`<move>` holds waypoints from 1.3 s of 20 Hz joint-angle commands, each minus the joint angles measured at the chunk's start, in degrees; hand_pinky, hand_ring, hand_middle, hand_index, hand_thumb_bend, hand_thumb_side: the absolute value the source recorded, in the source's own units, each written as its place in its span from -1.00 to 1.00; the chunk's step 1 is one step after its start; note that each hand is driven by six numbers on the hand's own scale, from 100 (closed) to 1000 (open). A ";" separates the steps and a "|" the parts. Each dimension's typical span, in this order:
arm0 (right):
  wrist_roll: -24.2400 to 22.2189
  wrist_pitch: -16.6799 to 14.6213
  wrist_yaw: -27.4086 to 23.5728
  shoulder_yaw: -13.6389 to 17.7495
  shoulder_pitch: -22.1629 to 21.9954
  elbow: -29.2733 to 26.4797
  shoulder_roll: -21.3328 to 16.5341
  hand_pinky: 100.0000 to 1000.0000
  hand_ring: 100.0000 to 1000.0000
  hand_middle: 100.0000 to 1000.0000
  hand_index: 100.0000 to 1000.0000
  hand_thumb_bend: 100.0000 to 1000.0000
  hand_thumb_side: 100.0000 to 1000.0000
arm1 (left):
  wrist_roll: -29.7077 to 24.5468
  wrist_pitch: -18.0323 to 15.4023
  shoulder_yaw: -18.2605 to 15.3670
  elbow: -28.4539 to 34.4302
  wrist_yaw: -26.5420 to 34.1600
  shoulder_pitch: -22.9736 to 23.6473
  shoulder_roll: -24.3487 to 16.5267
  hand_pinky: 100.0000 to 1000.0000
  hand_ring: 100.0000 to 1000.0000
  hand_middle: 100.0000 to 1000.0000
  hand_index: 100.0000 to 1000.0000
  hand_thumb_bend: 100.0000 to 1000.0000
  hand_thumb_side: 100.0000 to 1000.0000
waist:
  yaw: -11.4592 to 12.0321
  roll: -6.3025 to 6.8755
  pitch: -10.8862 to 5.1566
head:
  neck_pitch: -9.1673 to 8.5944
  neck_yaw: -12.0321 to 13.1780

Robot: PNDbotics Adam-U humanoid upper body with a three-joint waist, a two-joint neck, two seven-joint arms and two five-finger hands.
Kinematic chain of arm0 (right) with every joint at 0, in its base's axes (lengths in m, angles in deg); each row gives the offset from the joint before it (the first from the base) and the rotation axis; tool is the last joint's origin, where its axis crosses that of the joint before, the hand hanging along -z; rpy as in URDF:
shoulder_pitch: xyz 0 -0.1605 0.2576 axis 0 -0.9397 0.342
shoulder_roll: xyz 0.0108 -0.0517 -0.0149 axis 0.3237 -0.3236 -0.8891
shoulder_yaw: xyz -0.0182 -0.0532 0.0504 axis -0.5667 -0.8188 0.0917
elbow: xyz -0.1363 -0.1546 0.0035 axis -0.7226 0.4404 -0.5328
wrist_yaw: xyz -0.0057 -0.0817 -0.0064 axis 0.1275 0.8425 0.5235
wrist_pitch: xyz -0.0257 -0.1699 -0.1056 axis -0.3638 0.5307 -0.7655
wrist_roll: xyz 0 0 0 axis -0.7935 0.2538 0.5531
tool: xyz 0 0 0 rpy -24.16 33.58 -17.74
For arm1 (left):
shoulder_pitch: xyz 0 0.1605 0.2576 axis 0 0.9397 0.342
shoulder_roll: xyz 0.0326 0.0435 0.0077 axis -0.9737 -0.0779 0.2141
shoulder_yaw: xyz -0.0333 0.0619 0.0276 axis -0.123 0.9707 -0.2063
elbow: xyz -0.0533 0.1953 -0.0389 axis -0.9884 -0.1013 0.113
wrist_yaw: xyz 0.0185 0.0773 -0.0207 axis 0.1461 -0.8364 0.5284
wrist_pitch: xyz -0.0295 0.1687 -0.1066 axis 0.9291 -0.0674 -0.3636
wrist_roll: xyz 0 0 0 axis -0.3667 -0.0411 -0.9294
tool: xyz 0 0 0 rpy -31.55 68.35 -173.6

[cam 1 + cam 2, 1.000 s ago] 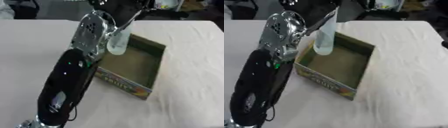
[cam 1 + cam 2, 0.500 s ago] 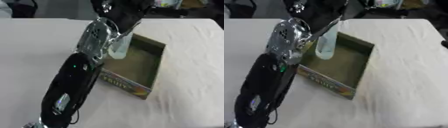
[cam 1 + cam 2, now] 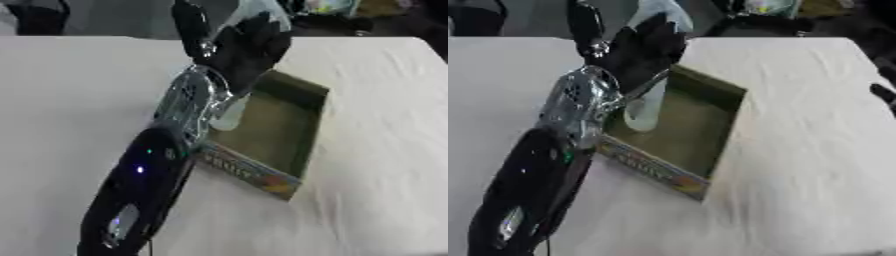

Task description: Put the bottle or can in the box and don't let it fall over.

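**Two eyes, one downward look**

Both views come from my head, looking steeply down over my left arm (image 3: 144,190) at the table (image 3: 70,90). They share the open box (image 3: 702,125); the right eye sees it shifted leftward.

The left arm was stretched up from the lower left, its black left hand (image 3: 645,50) nearly closed at the top.

Clear plastic bottle (image 3: 644,107), cardboard box (image 3: 710,145)
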 commanded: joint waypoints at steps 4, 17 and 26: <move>0.25 -0.25 0.39 0.78 0.08 -0.62 -0.82 0.76 0.81 0.66 0.87 -1.00 0.13 | -1.84 1.04 0.47 -1.66 -0.41 0.57 1.06 -1.00 -1.00 -1.00 0.93 0.26 1.00 | 0.48 -0.16 -0.58 | -0.47 -0.48; 0.38 -0.48 0.89 1.02 -0.47 -0.96 -0.86 0.76 0.81 0.66 0.87 -1.00 0.13 | -2.52 1.90 0.30 -6.27 -2.68 3.10 0.69 -1.00 -1.00 -1.00 0.93 0.26 1.00 | 1.71 -0.12 -0.42 | -0.54 -1.13; 0.89 -0.84 1.36 1.64 -1.61 -1.13 -1.68 0.76 0.82 0.66 0.87 -1.00 0.13 | -3.27 0.97 -0.78 -5.71 -4.85 5.04 -3.86 -1.00 -1.00 -1.00 0.91 0.25 1.00 | 3.27 0.35 -0.88 | -0.01 -2.88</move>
